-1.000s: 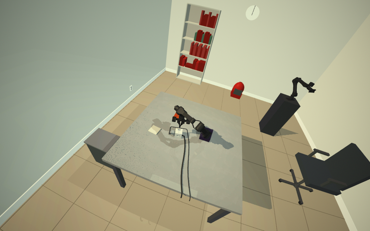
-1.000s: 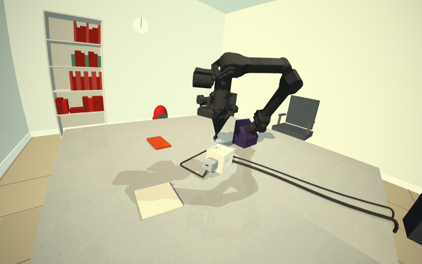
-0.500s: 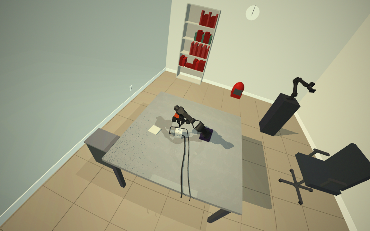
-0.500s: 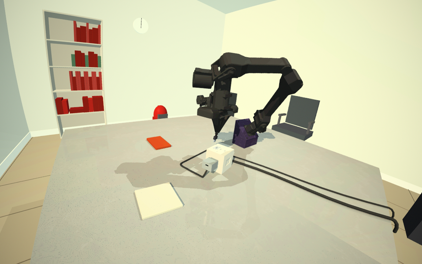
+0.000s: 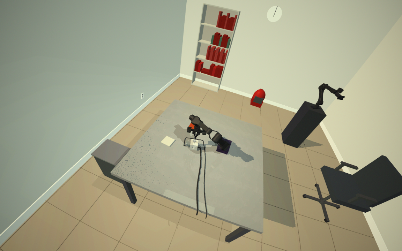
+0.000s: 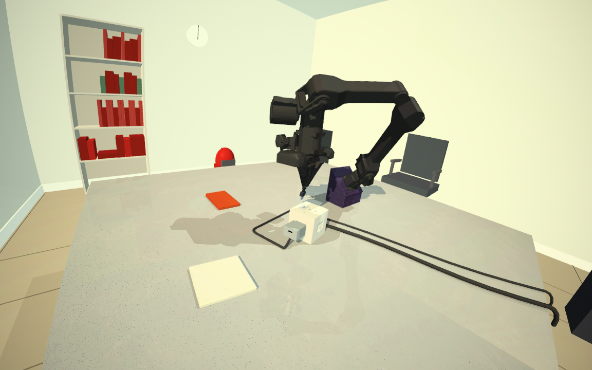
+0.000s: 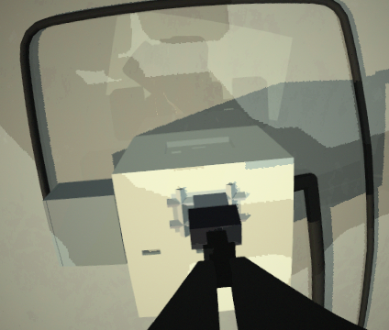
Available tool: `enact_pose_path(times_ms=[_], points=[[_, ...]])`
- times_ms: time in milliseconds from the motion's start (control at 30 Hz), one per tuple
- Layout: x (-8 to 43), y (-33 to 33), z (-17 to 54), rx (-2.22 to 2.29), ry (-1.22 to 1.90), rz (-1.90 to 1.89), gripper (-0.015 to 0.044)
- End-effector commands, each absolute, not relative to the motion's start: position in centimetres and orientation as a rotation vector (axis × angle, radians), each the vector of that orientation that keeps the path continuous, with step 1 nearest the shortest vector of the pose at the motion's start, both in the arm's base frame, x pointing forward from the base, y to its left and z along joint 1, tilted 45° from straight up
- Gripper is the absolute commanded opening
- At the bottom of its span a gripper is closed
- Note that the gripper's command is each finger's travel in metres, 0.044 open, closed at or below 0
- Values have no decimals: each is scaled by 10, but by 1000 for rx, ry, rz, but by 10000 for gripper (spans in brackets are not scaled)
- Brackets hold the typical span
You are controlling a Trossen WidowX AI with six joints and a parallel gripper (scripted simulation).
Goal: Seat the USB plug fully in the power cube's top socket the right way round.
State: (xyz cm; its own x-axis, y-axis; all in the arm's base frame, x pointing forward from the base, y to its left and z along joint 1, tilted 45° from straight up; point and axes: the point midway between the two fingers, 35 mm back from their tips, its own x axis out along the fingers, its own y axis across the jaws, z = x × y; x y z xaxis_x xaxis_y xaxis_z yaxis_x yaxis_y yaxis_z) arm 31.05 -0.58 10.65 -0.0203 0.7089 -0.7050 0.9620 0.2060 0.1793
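Observation:
The power cube [image 5: 193, 145] [image 6: 301, 225] [image 7: 149, 284] is a cream block on the table, with a grey adapter [image 6: 294, 230] [image 7: 86, 229] on one side. My gripper [image 6: 303, 187] [image 7: 221, 272] points down and is shut on the USB plug [image 6: 302, 193] [image 7: 215, 217], a small dark block with a grey metal end facing down. The plug is out of the socket and appears held above the cube's top. In the wrist view it covers most of the pale socket surround [image 7: 180, 215]. The exact gap and which way round the plug faces are unclear.
A black cable [image 6: 268, 220] [image 7: 29, 101] loops around the cube, and a thicker cable [image 6: 408, 252] [image 7: 313, 211] leaves its other side. A cream pad [image 5: 168, 141] [image 6: 222, 281] and an orange pad [image 5: 191, 125] [image 6: 222, 200] lie nearby. The arm's purple base [image 6: 343, 198] stands behind the cube.

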Motion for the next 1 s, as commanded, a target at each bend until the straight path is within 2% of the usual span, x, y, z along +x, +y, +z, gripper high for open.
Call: enact_pose_path(times_ms=[0,967], points=[[310,-5,107,1566,1793,-456,0],[310,-1,106,1578,1811,-439,0]])
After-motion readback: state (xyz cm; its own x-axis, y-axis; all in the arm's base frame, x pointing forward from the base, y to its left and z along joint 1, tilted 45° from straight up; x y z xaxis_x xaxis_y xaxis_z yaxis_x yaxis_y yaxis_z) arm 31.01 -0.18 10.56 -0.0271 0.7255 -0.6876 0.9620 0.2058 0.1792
